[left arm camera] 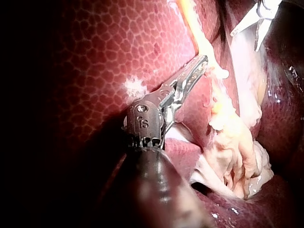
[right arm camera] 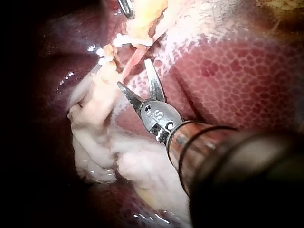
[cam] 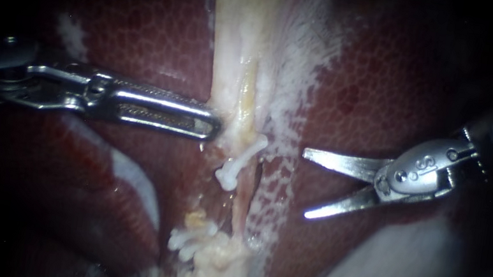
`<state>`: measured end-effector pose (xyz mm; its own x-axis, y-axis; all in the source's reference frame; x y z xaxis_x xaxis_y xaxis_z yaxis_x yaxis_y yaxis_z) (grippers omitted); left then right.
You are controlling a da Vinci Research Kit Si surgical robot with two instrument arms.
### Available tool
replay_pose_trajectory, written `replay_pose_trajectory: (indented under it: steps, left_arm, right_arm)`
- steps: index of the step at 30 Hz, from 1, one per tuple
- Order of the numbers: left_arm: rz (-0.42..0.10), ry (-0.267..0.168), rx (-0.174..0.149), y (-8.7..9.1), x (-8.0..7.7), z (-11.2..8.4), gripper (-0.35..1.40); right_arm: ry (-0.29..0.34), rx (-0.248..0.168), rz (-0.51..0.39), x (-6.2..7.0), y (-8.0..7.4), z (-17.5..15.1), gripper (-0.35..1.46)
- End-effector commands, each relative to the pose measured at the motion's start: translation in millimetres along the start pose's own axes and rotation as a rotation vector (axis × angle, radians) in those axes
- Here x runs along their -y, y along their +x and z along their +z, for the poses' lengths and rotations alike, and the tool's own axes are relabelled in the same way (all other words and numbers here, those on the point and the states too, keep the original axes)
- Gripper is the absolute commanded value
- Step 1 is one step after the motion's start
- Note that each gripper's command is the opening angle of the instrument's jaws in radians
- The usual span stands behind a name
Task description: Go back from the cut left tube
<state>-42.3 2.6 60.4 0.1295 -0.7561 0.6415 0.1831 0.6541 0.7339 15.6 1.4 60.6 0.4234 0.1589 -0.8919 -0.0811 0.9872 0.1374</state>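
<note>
The cut left tube lay in the middle of the endoscope view, its two stumps apart, an upper clip on one and lower clips on the other. The right tool hung beside them over the liver, its blades spread with nothing between them. The left tool looked clenched on the pale band at the upper stump.

To back off well, the right tool would best leave along its own shaft line, out toward the view's right, with no sideways sweep. Bringing the blades together first would be safer, since a thin pink strand ran just beside the gap. The left tool should hold its pull even, so the clips were not tugged.
</note>
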Motion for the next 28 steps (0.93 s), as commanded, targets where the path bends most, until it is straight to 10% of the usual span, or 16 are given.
replay_pose_trajectory:
  steps: [1, 28]
  left_arm:
    - [0.001, -0.001, 0.000, 0.1, 0.1, 0.0, -0.35]
    - [-0.003, -0.004, -0.005, 0.3, 0.1, 0.2, -0.35]
  right_arm:
    - [0.000, 0.000, 0.001, 0.0, 0.0, 0.0, 1.43]
    - [-0.001, 0.001, -0.005, -0.1, -0.2, -0.1, 1.43]
